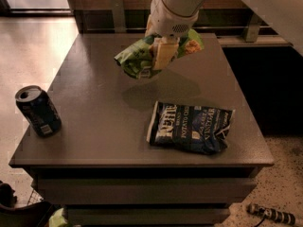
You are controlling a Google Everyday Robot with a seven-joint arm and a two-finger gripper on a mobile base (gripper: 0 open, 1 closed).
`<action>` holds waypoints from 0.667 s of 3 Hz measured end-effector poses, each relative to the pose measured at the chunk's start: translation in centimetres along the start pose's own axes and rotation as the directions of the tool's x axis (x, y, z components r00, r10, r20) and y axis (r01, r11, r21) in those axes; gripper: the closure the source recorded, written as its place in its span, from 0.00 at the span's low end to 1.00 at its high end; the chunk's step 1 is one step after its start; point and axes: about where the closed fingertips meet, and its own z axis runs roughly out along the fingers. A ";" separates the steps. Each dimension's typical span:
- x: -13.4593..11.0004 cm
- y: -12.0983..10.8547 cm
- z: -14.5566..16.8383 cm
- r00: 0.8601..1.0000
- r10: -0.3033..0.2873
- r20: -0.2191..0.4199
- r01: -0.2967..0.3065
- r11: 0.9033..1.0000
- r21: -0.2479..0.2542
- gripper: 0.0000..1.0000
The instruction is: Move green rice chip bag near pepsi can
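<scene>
The green rice chip bag (135, 59) hangs in the air above the middle of the dark table (94, 126), crumpled in my grip. My gripper (162, 54) comes down from the top of the camera view and is shut on the bag. The bag's shadow falls on the table below it. The pepsi can (38, 110), dark navy with a silver top, stands upright near the table's front left corner, well to the left of and nearer than the bag.
A dark blue Kettle potato chip bag (191, 126) lies flat at the table's front right. The table's edges drop to the floor at left and front. A dark wall base and rail run behind the table.
</scene>
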 end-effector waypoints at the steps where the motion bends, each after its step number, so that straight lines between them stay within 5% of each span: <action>1: -3.9 2.5 -0.4 0.999 -0.040 0.019 0.041 0.998 -0.054 1.00; 2: -7.0 4.3 0.3 0.988 -0.082 0.130 0.097 0.989 -0.114 1.00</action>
